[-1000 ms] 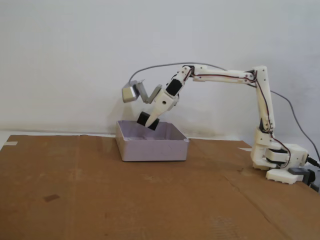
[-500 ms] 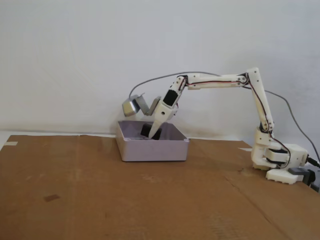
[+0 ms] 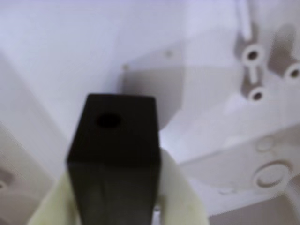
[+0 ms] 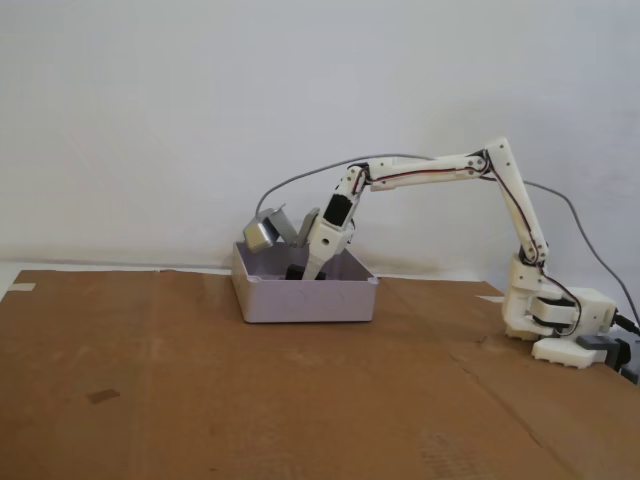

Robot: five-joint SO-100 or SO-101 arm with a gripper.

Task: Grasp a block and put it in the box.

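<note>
Black and matte, the block (image 3: 112, 159) sits pinched between the gripper's (image 4: 303, 272) pale fingers (image 3: 180, 192) in the wrist view, a round hole on its near face. From the fixed view the arm (image 4: 440, 168) reaches down inside the lavender-grey box (image 4: 305, 298) on the cardboard sheet (image 4: 200, 400)

A plain white wall (image 4: 150, 110) is filling the upper half of the fixed view, evenly lit and bare. Below it, a counter is lying covered by a flat sheet of brown cardboard (image 4: 200, 390), which is showing creases, a seam running diagonally at the right, and a small darker patch (image 4: 102, 396) near the left. A strip of white surface (image 4: 60, 266) is showing behind the cardboard's far edge.
</note>
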